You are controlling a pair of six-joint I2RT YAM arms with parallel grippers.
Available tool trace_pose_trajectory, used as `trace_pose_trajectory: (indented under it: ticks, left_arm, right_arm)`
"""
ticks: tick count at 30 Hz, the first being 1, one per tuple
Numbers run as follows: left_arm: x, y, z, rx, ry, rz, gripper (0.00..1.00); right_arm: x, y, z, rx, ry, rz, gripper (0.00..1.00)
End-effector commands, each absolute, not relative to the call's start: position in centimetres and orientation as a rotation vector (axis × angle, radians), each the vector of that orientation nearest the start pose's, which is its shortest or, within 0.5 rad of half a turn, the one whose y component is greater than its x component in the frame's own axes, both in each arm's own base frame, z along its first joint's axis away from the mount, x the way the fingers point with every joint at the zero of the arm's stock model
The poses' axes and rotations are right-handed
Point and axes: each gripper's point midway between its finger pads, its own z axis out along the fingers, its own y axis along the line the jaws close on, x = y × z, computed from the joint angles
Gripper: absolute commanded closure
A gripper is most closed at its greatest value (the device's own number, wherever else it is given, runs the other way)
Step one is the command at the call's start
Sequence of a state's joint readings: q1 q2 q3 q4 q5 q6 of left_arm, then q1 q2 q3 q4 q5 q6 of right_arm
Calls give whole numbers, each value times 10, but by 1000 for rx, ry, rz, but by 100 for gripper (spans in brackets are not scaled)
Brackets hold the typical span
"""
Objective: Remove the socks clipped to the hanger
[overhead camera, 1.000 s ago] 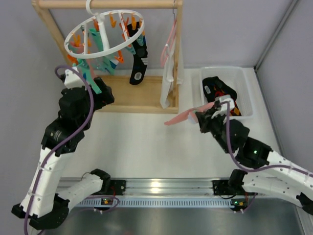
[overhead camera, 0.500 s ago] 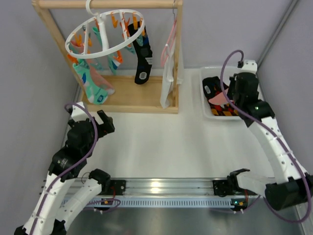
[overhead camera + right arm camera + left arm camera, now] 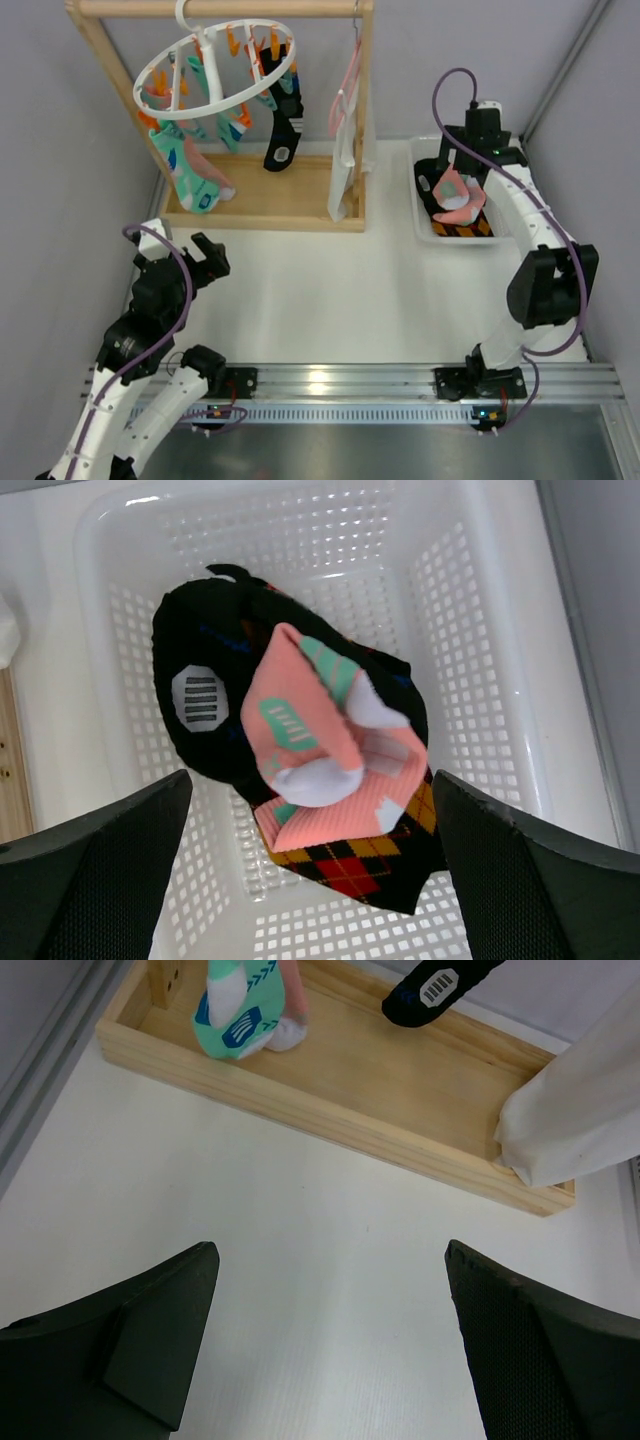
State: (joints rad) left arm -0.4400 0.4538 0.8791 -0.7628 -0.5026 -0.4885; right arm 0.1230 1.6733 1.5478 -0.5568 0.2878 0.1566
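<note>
The white ring hanger (image 3: 215, 70) hangs from the wooden rack, with a mint-teal sock (image 3: 185, 172) and a black sock (image 3: 283, 128) clipped to it. A salmon-pink sock (image 3: 291, 990) hangs beside the mint-teal sock (image 3: 238, 1022). My left gripper (image 3: 208, 255) is open and empty above the table, in front of the rack base, its jaws (image 3: 330, 1260) wide apart. My right gripper (image 3: 465, 165) hovers open over the white basket (image 3: 512, 215). A loose salmon-pink sock (image 3: 320, 750) lies crumpled below its jaws (image 3: 310, 780), on top of the socks in the basket.
In the basket (image 3: 480, 630) lie a black sock with a grey mark (image 3: 200, 700) and a black sock with red-yellow diamonds (image 3: 350, 865). A long white and pink cloth (image 3: 343, 170) hangs at the rack's right post. The rack's wooden base (image 3: 400, 1090) stands ahead of my left gripper.
My right arm carried the salmon-pink sock from mid-table to the basket, and its gripper opened and let it fall in. My left arm drew back from the hanger toward the near left.
</note>
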Motion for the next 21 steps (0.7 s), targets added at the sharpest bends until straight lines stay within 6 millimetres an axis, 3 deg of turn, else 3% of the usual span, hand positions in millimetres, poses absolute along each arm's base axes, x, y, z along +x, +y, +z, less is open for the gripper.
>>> trace_pose_trajectory:
  ticks: [1,3,5,6,7,8,9,10,11,12,14,15,16,18,21]
  left_arm:
    - [212,-29,283,-373,1783,-213,2]
    - [217,-34,279,-342,1806,-221,2]
    - [224,-35,276,-335,1823,-232,2]
    - [226,-34,274,-328,1832,-227,2]
    - [228,-38,273,-312,1844,-254,2]
    - [233,-30,272,-340,1840,-237,2]
    - [235,-28,269,-333,1848,-231,2]
    - [237,-26,268,-337,1852,-232,2]
    - [241,-18,264,-367,1865,-202,2]
    - [242,-15,261,-366,1873,-179,2]
    - [245,-7,254,-392,1888,-120,2]
    - [245,-3,253,-402,1888,-98,1]
    - [246,-2,248,-403,1897,-84,2]
    - [249,1,249,-404,1879,-71,2]
    - [260,-17,247,-317,1841,-168,1]
  right_arm:
    - [460,8,285,241,2051,-207,1]
    - [452,17,304,243,2002,-191,1]
    - [432,43,328,188,1949,-43,1]
    - [425,55,318,160,1946,28,1]
    - [405,69,345,127,1858,142,1]
    - [390,97,348,68,1831,330,1]
    - [382,112,334,24,1789,436,1]
    - [355,121,358,-23,1684,541,1]
    - [336,143,358,-82,1654,703,1]
    - [318,151,359,-120,1552,783,0]
    - [291,172,353,-189,1512,958,1]
    - [285,177,330,-189,1544,994,1]
    - [274,184,332,-221,1514,1028,1]
    - [263,192,312,-237,1545,1059,1]
    - [245,203,299,-273,1548,1108,1]
